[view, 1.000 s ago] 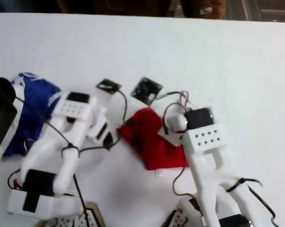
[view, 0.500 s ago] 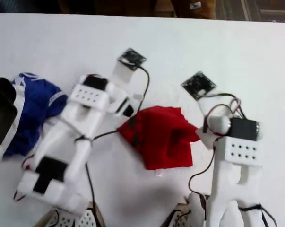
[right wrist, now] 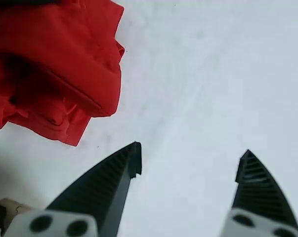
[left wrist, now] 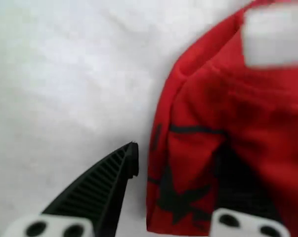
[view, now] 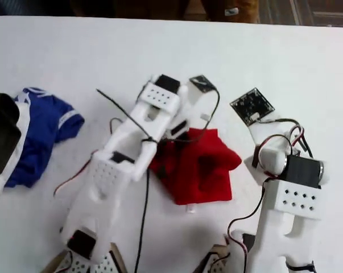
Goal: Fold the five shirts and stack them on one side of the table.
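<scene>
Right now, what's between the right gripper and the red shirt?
Bare white table, seen in the right wrist view, separates the right gripper from the red shirt.

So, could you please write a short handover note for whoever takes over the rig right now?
Left gripper: open, straddling the red shirt's edge.
Right gripper: open over bare table beside that shirt.
Red shirt lies roughly folded mid-table; blue shirt crumpled at the left, against black and white fabric at the edge.
Done: no neat stack visible.
Left: finish the red, fold the blue, stack them.
</scene>
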